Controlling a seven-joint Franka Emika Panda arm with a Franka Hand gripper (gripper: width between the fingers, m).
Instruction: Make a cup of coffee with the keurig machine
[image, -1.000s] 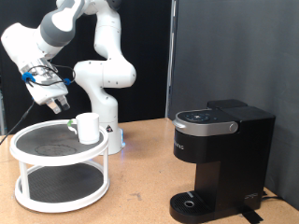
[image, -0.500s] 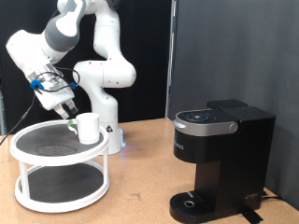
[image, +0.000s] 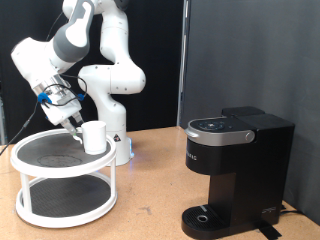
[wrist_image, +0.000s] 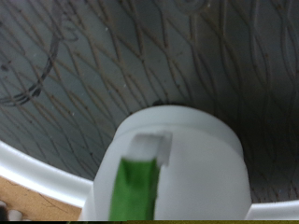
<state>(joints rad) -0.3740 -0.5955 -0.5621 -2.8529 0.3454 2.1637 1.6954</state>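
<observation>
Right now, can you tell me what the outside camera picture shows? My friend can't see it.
A white robot arm reaches down with its end effector just beside a white cup on the top shelf of a round white two-level stand. A black keurig machine sits apart at the exterior view's right, lid closed.

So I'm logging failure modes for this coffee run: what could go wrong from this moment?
1. The pincer hangs close beside the cup; a slightly off approach could knock it over.
2. The cup stands near the rim of the two-tier round stand, so a nudge might push it off.
3. The keurig machine sits far towards the exterior view's right, and its lid looks closed; a weak grip could fail over that long carry.
</observation>
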